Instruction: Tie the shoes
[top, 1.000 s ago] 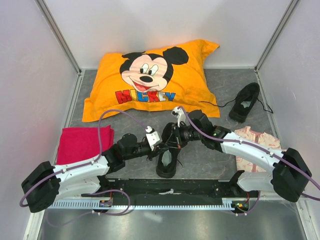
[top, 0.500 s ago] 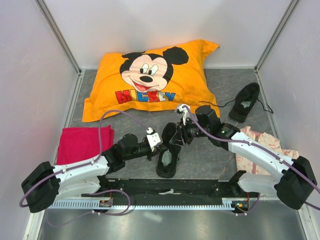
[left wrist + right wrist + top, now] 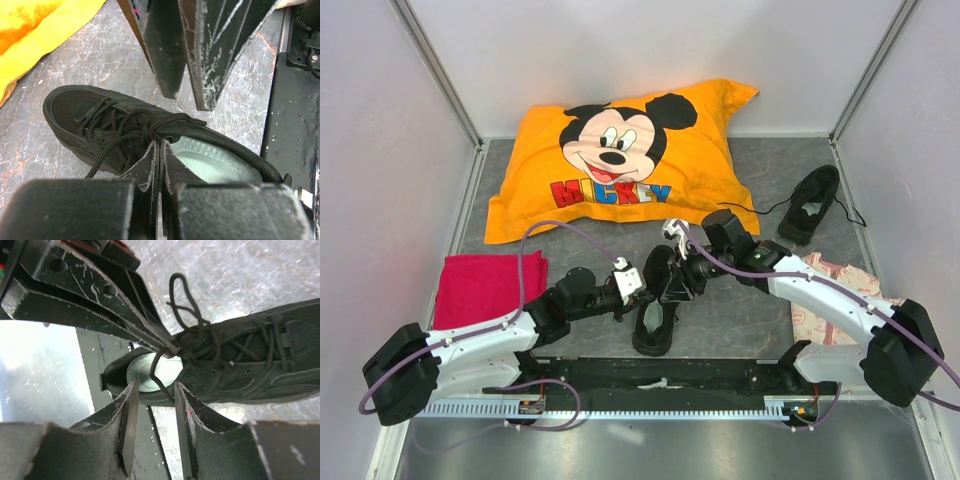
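A: Where were the shoes?
B: Near shoe (image 3: 653,325) sat mid-table between the arms, toe toward the pillow (image 3: 620,150). Far shoe (image 3: 810,205) lay back right, lace trailing.
A: Handling?
B: Shoe looked light and soft-topped, and would likely slide if tugged. Lace (image 3: 200,335) was thin, limp, probably slippery. Best pinched on a free strand by the tongue, not on the shoe.
A: Claws?
B: Left claw (image 3: 159,147) was pinched tight on a lace strand at the collar. Right claw (image 3: 155,385) stood partly apart, holding nothing, with one strand hanging in its gap.
A: Versus a second before?
B: Right claw had gone from closed to apart and its wrist had shifted slightly. Left had closed the last bit. Shoes hadn't moved.
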